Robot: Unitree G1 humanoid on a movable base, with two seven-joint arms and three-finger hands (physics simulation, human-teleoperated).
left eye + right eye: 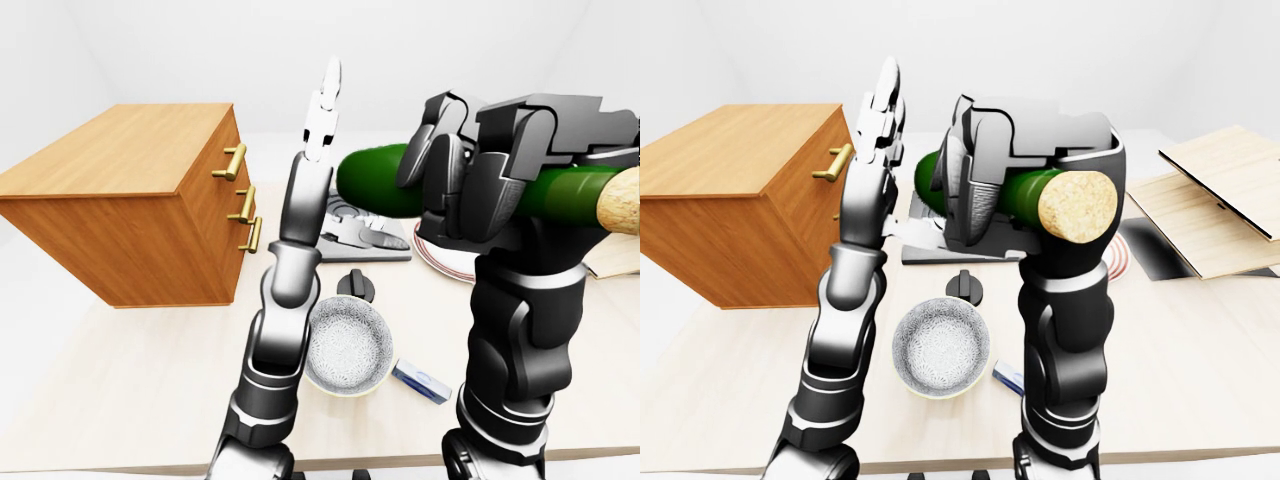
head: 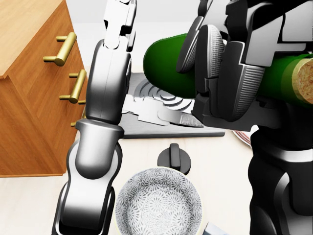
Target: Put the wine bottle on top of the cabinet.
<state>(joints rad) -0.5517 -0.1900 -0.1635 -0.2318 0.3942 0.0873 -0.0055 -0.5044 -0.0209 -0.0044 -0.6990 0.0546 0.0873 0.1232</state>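
Wine bottle (image 1: 385,182) held lying sideways, clear above the worktop (image 1: 130,370), right hand (image 1: 480,170) wrapped round its middle, cork end toward the robot. Likely carried level for transfer. Left hand (image 1: 323,105) raised, fingers straight and empty, perhaps to steady it. Cabinet (image 1: 125,195) stands at the worktop's left edge, top bare.

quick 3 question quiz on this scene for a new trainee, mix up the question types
1. True or false: the wine bottle stands upright on the cabinet.
2. Which hand holds the bottle? A) left hand B) right hand
3. Fill in: the patterned bowl sits on the ____, below the black knob in the left-eye view.

Key: 1 false, it lies sideways in the fingers; 2 B; 3 table.
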